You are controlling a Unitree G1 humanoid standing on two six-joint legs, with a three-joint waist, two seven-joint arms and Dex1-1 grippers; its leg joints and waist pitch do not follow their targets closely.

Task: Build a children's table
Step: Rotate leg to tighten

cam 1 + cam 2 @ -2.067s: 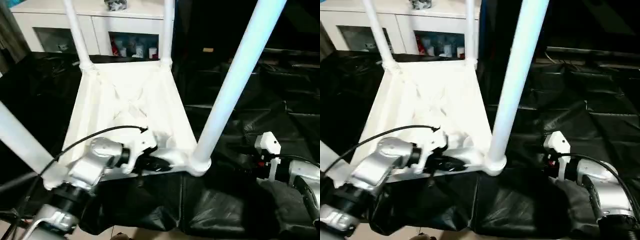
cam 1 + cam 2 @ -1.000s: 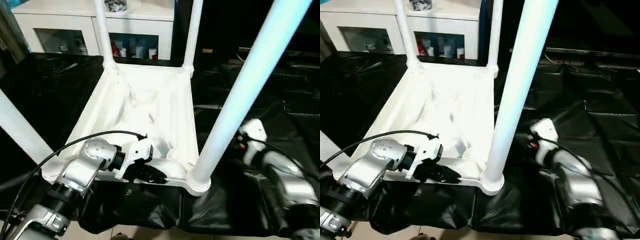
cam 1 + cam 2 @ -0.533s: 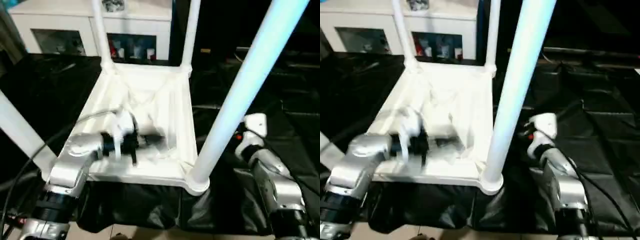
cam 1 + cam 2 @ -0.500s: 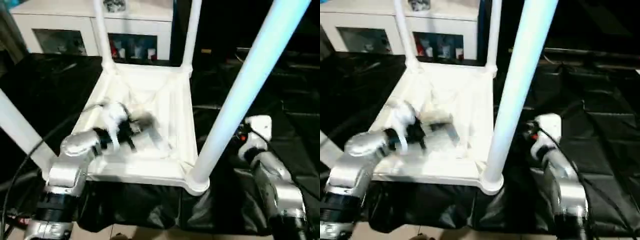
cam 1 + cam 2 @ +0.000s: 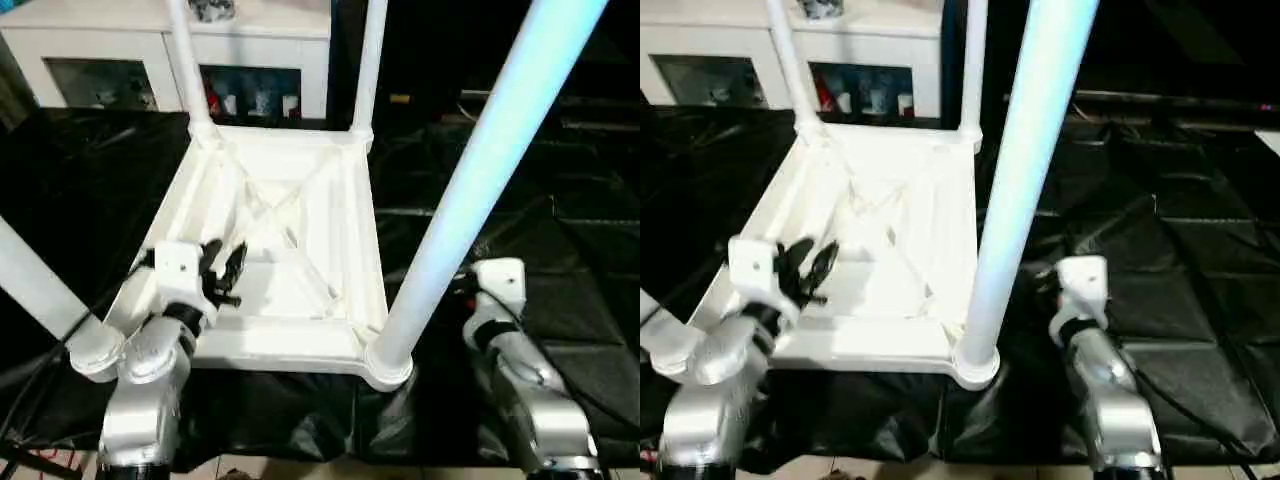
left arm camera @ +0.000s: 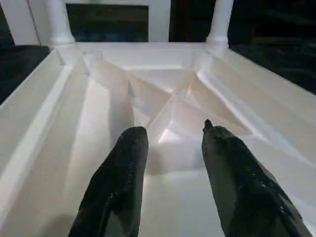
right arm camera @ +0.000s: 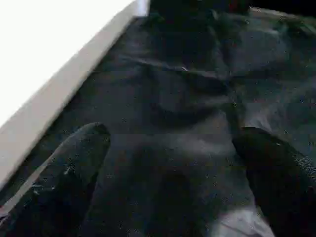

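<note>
L gripper (image 5: 222, 270) let go of near rim of tabletop (image 5: 300, 340), swung up over ribbed underside; jaws now open, holding nothing. R gripper (image 7: 170, 182) moved in beside near-right leg (image 5: 470, 195), jaws wide open over black sheet (image 5: 1160, 280). Table upside down on sheet, 4 legs socketed. Judgement: assembly near done; prob. flip or check next.

Crinkled black sheeting (image 5: 560, 300) covers the surface, and beyond its far edge stands a white cabinet (image 5: 120, 45) with glass-fronted doors, small red and white items (image 5: 250, 102) behind the glass, and a small dark object (image 5: 212, 10) on its top.
</note>
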